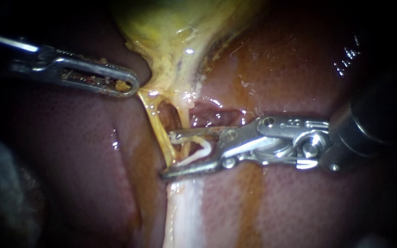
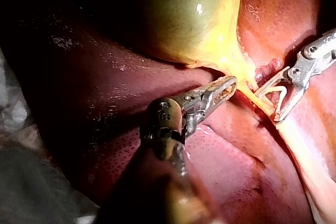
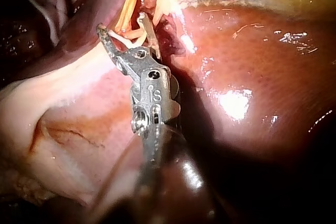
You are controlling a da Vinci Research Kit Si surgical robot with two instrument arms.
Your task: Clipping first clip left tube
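- Endoscope view, centre: right instrument [image 1: 166,155], jaws spread wide, both touching an open white clip [image 1: 199,150] seated between them. The left tube [image 1: 155,121], a yellow strand, crosses their mouth at the tips.
- Upper left: left instrument [image 1: 132,85], jaws pressed together and holding the yellow tissue below the gallbladder [image 1: 175,27] at their tip.
- Surface: glistening red-brown liver [image 1: 299,206] surrounds both. A pale band [image 1: 182,211] runs from the lower jaw to the bottom edge.

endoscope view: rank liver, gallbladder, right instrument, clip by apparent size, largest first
1. liver
2. gallbladder and right instrument: about alike. The instrument is nearer the camera, so unranked.
3. clip, clearly smallest
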